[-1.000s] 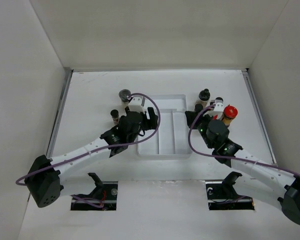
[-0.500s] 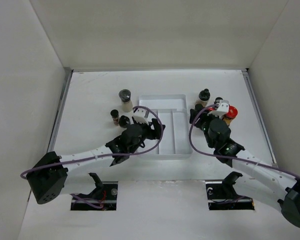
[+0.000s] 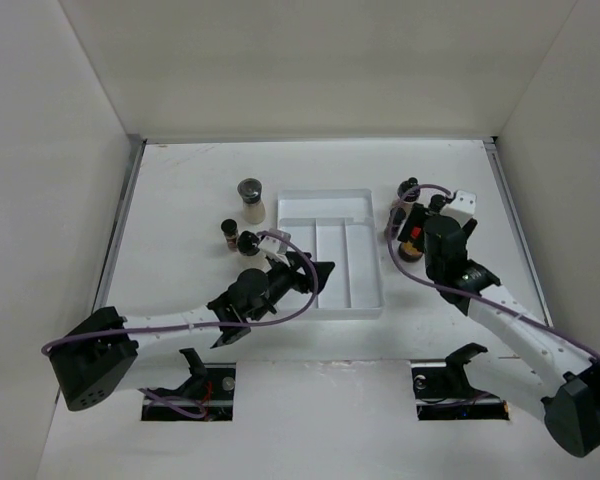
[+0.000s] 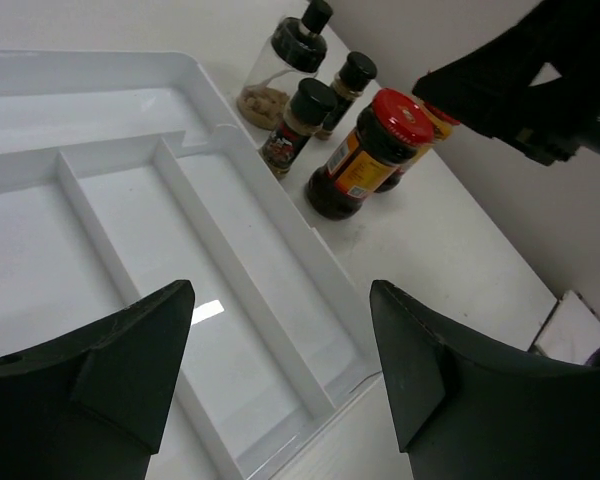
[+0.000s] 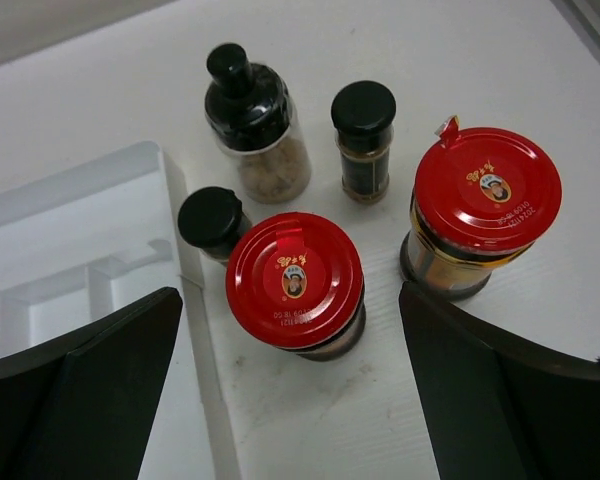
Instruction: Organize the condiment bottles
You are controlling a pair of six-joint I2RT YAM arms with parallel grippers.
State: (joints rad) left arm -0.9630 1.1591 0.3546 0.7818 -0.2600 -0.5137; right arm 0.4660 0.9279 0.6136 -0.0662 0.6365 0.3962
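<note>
my right gripper (image 5: 288,300) hangs over the cluster of bottles just right of the white tray (image 3: 325,194), its fingers (image 5: 90,390) spread wide and gripping nothing. straight below the gap stands a red-capped jar (image 5: 295,280), upright, near the tray's right wall. the second red-capped jar (image 5: 485,195) stands further right of the tray, close to the first but apart from it. a small black-capped bottle (image 5: 210,218) sits just beside the tray's right wall, tight against the first jar; i cannot tell whether they touch. further back along the tray's right side stand a clear knob-topped jar (image 5: 248,115) with pale grains inside and a slim spice bottle (image 5: 363,130) with a black cap, side by side and apart.

my left gripper (image 4: 280,295) hovers over the near side of the tray, fingers apart with nothing between them.

left of the tray, by its far left corner, stands the grey-lidded jar (image 3: 250,198). nearer to me on that same side of the tray, a brown-bodied bottle (image 3: 229,233) and a dark-topped bottle (image 3: 248,241) stand just beside each other, the dark-topped one closer to the tray.
</note>
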